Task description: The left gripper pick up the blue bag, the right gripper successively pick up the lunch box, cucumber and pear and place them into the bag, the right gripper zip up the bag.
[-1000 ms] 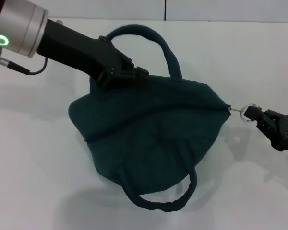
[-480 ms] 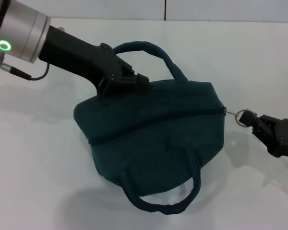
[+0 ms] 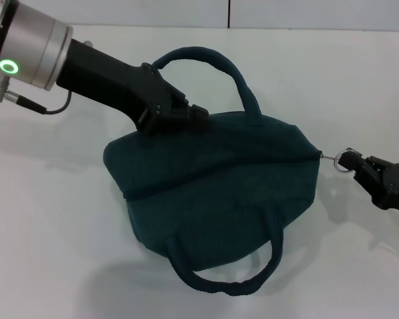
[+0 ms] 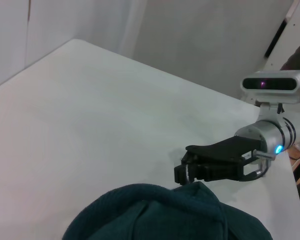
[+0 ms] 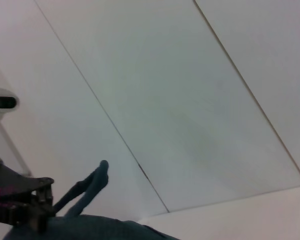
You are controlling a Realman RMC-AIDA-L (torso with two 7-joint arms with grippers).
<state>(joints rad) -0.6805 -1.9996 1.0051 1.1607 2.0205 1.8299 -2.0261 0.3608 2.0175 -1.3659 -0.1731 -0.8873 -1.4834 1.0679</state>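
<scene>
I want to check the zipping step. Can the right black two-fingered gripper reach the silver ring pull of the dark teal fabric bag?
Probably yes: the right gripper is at the ring pull beyond the bag end, nothing between them.

The right wrist view looked mostly at pale wall panels (image 5: 190, 100) crossed by thin dark seams. Along one edge of the frame, the dark teal fabric of the blue bag (image 5: 100, 227) showed as a low curve. A rolled handle (image 5: 90, 186) rose from it. Beside the handle, the black left gripper (image 5: 27, 207) met the bag's fabric; whether its fingers were clamped could not be made out.
</scene>
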